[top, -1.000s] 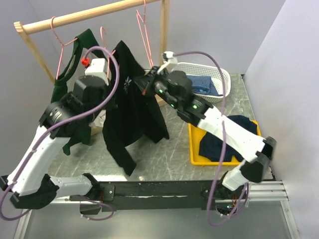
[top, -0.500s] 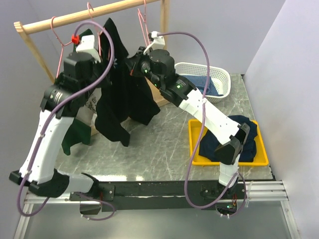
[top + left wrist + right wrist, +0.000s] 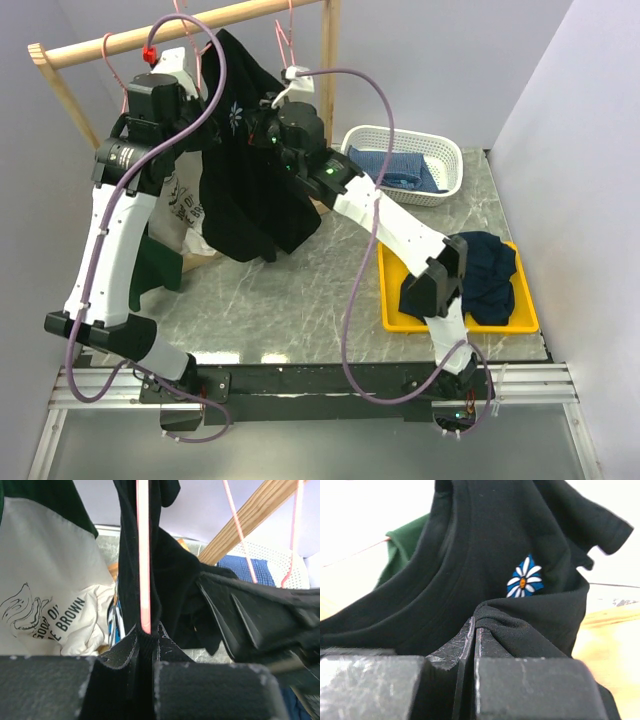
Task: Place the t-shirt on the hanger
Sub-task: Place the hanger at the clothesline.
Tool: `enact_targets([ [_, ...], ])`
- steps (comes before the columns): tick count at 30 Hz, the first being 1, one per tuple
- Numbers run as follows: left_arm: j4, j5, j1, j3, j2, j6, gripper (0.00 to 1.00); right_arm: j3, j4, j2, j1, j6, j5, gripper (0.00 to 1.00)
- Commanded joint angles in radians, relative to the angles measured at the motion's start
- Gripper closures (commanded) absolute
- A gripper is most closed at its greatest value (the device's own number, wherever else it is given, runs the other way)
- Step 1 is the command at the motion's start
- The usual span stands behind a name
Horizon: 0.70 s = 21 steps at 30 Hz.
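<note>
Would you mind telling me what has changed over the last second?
The t-shirt was lifted up and back toward the rail. Left hand stays shut on the hanger, right hand on the t-shirt. Basket and tray unmoved.

This looks like a robotics lab test cell. Plain pale partition walls [image 3: 570,100] enclose a marble-patterned table [image 3: 320,290]. A cabled left arm [image 3: 115,250] and right arm [image 3: 395,222] are bolted to a black mounting plate [image 3: 320,382], beside a wooden clothes rack [image 3: 110,43].
</note>
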Motion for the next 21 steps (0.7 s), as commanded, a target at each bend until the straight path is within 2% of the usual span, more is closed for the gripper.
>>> enact_targets([
  [1,0.107,0.068,0.043,-0.011,-0.02,0.003,0.99,0.118,0.096,0.053,-0.005,-0.053,0.05,1.0],
  [4,0.121,0.087,0.068,-0.044,-0.029,0.0,0.99,0.136,0.064,0.096,-0.004,-0.048,0.044,1.0],
  [16,0.143,0.122,0.108,-0.14,-0.049,0.002,0.99,-0.176,0.038,0.047,-0.002,0.078,-0.019,0.99],
  [17,0.14,0.122,0.109,-0.14,-0.052,0.002,0.99,-0.185,0.028,0.045,-0.004,0.079,-0.025,0.96],
  [19,0.137,0.117,0.111,-0.141,-0.06,0.003,0.97,-0.208,-0.001,0.04,-0.004,0.082,-0.04,0.81],
  [20,0.133,0.099,0.112,-0.146,-0.063,0.0,0.96,-0.226,-0.004,0.028,-0.004,0.088,-0.043,0.69],
  [21,0.132,0.09,0.114,-0.147,-0.066,-0.001,0.95,-0.275,-0.001,0.018,-0.002,0.09,-0.045,0.64],
])
